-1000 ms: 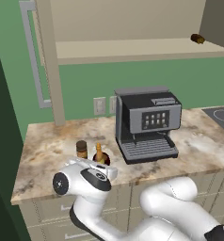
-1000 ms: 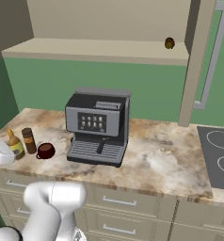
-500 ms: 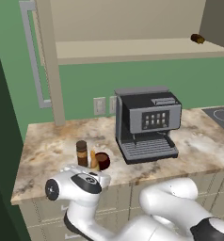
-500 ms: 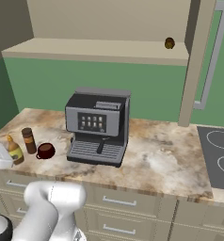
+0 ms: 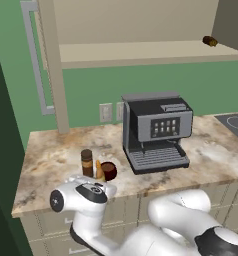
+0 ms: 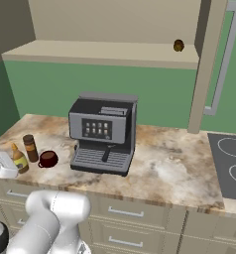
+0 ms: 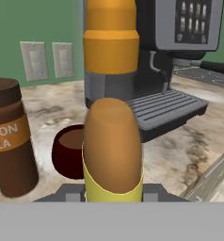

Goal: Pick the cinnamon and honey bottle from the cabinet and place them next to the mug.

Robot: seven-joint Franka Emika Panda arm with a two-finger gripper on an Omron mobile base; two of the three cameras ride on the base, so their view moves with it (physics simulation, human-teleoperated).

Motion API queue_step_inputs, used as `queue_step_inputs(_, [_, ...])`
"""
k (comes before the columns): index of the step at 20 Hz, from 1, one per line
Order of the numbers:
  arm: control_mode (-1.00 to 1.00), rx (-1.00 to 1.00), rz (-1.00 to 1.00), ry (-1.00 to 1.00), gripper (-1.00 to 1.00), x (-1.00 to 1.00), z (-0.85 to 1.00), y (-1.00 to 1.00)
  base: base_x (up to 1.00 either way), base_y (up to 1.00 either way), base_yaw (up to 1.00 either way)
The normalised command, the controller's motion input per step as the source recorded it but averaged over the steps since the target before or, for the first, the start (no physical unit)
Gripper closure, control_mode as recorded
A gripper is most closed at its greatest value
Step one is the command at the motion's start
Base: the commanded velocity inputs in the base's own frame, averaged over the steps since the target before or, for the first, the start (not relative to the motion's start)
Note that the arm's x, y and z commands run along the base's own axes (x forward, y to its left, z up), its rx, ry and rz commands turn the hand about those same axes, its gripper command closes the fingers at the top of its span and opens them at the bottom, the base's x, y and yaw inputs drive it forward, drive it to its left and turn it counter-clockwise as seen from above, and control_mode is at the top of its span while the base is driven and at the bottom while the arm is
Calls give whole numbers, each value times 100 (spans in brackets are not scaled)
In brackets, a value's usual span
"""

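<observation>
My gripper is shut on the honey bottle, an amber bottle with an orange cap and a yellow label, held upright near the counter's front left. The hand covers the lower part of the honey bottle. Just left of it stands the dark brown cinnamon, also in the hand view as the cinnamon. The squat dark red mug sits right of the bottle, and behind it as the mug in the hand view. The same trio shows as cinnamon, honey bottle and mug. The cabinet hangs open above.
A grey coffee machine stands mid-counter, right of the mug. The cabinet door with its long grey handle stands open at the left. A small dark thing lies on the shelf. A cooktop lies at the counter's right end.
The hand with the honey bottle has shifted slightly and sunk a little beside the cinnamon and the mug. The cinnamon, mug and coffee machine have stayed put.
</observation>
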Motion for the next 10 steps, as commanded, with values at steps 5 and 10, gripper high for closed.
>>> queue_step_inputs(5, [-100, 0, 0, 0, 100, 19, -9, 0, 0, 0, 0])
queue_step_inputs(10, [-100, 0, 0, 0, 100, 15, -15, 5, 0, 0, 0])
